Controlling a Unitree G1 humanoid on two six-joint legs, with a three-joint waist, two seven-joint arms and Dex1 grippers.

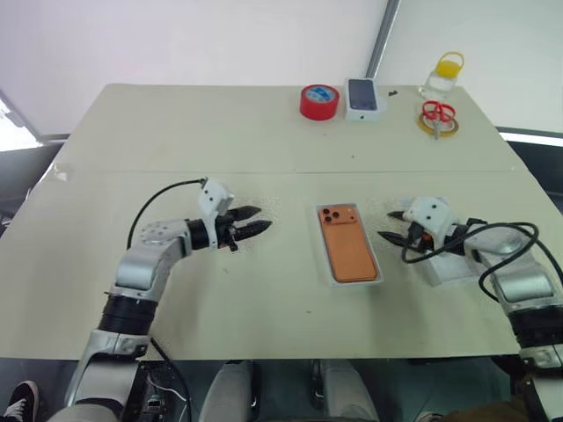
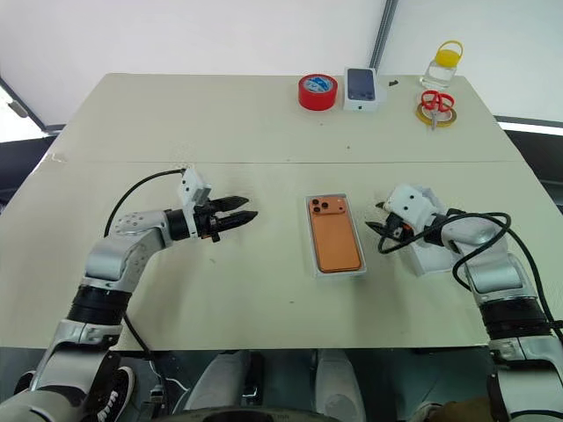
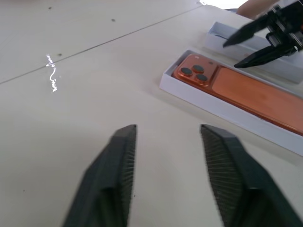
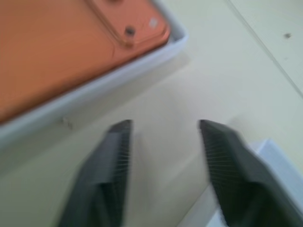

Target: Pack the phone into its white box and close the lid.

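Phone seated in tray; lid off; both grippers empty

Table [image 1: 220,141], beige, bears all; lid [image 2: 431,257] lies open-side up under the right arm, just right of the white box [image 1: 376,274]; phone [image 1: 347,250] lies camera-side up inside that box, mid-table; left gripper [image 1: 251,223] hovers left of the box, fingers spread, holding nothing; right gripper [image 1: 393,227] between box and lid, fingers likewise parted; far edge: red tape roll [image 1: 319,101], small phone carton [image 1: 363,98], scissors [image 1: 437,114].
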